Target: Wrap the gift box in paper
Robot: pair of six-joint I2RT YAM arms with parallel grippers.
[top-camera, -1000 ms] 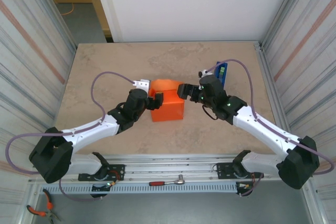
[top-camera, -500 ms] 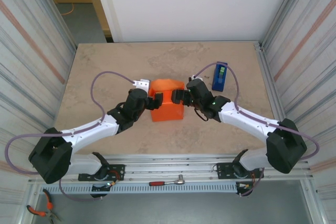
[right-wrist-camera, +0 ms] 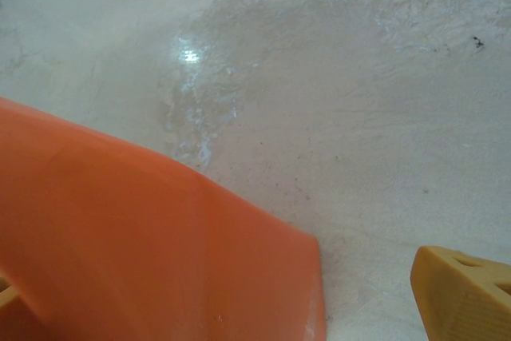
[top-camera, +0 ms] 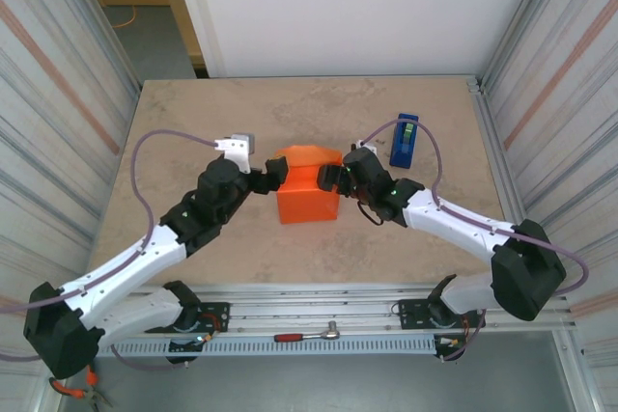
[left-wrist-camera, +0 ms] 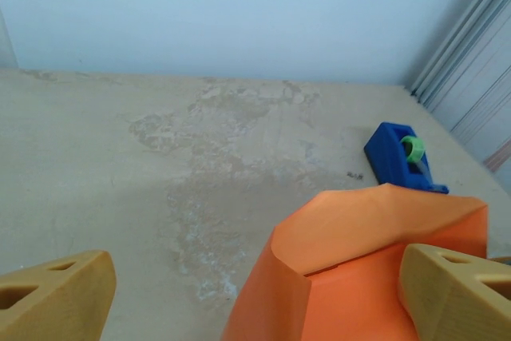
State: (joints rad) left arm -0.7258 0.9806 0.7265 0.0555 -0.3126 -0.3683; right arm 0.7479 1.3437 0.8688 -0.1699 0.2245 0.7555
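The beige, marble-patterned worktop (top-camera: 193, 123) carries the orange paper (top-camera: 307, 202), folded into a boxy mound near its middle, and a blue tape dispenser (top-camera: 404, 141) apart at far right.

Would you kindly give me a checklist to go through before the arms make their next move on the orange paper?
1. Left gripper jaws open: ok.
2. Right gripper jaws open: ok.
3. Paper folded flat all round: not ok, the far flap stands up loose.
4. Gift box centred under the paper: cannot tell, it is hidden.
5. Tape dispenser apart from the paper: ok, it stands off to the right.
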